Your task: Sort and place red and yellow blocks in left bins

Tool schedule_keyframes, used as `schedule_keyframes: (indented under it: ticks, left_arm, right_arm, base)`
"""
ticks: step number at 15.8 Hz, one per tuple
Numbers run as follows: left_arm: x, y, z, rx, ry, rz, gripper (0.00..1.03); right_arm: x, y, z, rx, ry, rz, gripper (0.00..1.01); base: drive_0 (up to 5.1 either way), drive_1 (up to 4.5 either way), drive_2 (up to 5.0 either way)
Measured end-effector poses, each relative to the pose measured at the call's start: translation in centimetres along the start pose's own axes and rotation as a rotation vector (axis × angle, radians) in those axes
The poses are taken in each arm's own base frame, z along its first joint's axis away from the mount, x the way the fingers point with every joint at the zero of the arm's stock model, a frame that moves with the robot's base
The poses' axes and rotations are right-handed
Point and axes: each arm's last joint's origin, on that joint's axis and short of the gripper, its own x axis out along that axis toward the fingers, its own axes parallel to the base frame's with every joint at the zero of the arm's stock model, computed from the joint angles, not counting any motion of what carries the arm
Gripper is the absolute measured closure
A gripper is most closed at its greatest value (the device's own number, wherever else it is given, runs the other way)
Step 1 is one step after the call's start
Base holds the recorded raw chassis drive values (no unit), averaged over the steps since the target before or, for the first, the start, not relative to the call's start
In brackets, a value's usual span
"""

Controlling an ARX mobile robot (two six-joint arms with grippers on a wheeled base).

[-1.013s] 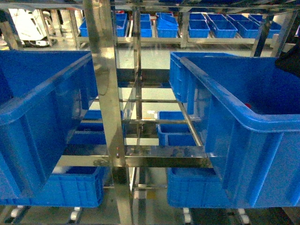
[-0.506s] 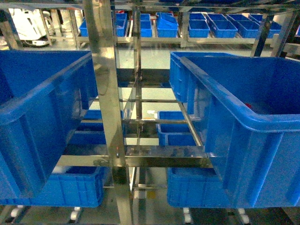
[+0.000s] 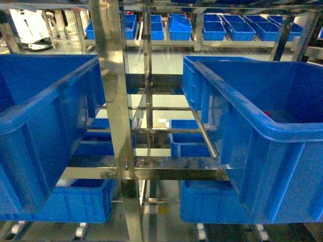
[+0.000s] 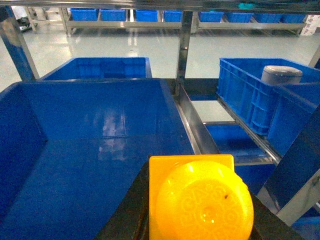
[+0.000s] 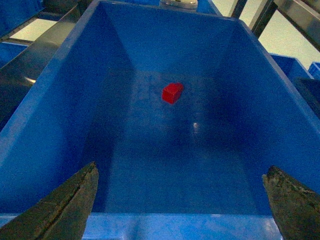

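An orange-yellow block point(image 4: 200, 205) with a round stud facing the camera fills the bottom of the left wrist view. My left gripper point(image 4: 192, 210) is shut on it, dark fingers on either side, above the smooth floor of a large blue bin point(image 4: 90, 150). In the right wrist view a small red block point(image 5: 172, 93) lies on the floor of another deep blue bin point(image 5: 60, 100). My right gripper point(image 5: 182, 170) hangs open over its near rim, empty. The head view shows the left bin point(image 3: 45, 116) and right bin point(image 3: 262, 131), but neither gripper. A red sliver point(image 3: 266, 114) shows in the right bin.
A steel rack upright point(image 3: 113, 101) stands between the two big bins, with crossbars behind it. Smaller blue crates point(image 3: 189, 143) sit on lower shelves and a far row of crates point(image 3: 222, 27) lines the back. A grey round object point(image 4: 281, 74) rests in a crate at right.
The dark arm part at the head view's upper right edge has moved out of view. The bins and the rack have not moved.
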Motion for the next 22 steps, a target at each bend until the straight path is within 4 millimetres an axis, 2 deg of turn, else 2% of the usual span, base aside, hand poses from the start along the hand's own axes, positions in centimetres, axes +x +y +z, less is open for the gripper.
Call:
schedule_keyframes:
  ticks: [7, 11, 15, 19, 22]
  left_arm:
    - [0.0, 0.1, 0.0, -0.001, 0.0, 0.001, 0.76]
    - [2.0, 2.4, 0.5, -0.01, 0.056, 0.048, 0.76]
    - [4.3, 4.5, 0.2, 0.018, 0.134, 0.063, 0.76]
    - [4.8, 6.2, -1.0, 0.058, 0.176, 0.083, 0.76]
    - [6.7, 9.1, -1.0, 0.07, 0.182, 0.128, 0.76]
  right_arm:
    - [0.0, 0.0, 0.0, -0.002, -0.003, -0.001, 0.03]
    - [0.0, 0.0, 0.0, -0.002, -0.003, -0.001, 0.03]
    - [0.0, 0.0, 0.0, -0.002, -0.003, -0.001, 0.03]
    - [0.0, 0.0, 0.0, -0.002, -0.003, -0.001, 0.03]
    - [0.0, 0.0, 0.0, -0.002, -0.003, -0.001, 0.03]
  base:
    - [0.0, 0.0, 0.0]
    - [0.0, 0.0, 0.0]
    - [0.0, 0.0, 0.0]
    - [0.0, 0.0, 0.0]
    - [0.0, 0.0, 0.0]
